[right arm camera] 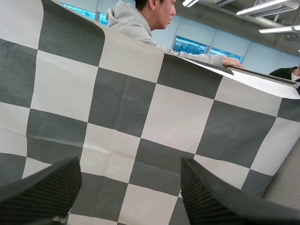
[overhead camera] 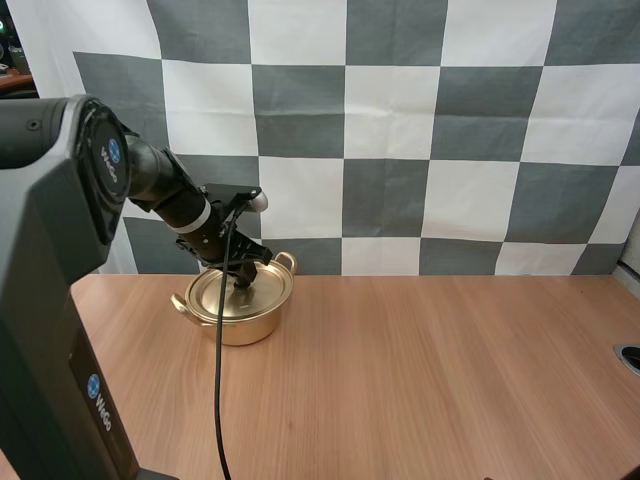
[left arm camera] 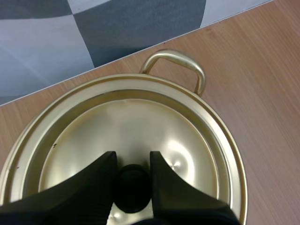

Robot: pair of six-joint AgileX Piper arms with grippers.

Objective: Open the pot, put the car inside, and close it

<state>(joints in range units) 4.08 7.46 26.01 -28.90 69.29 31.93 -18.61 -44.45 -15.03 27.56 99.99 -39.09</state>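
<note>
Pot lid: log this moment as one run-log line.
left gripper: shut on knob | lid: seated on pot | pot: on table | right gripper: open, empty

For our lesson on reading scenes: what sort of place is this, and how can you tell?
Likely a robotics lab bench: the left gripper pinches the lid knob of a gold pot on a wooden table.

The high view looks forward and down over the table [overhead camera: 450, 380] from behind and above. The left wrist view sits close above the lid [left arm camera: 136, 126] of the pot [overhead camera: 240, 305], which both share; the right wrist view faces the checkered backdrop.
</note>
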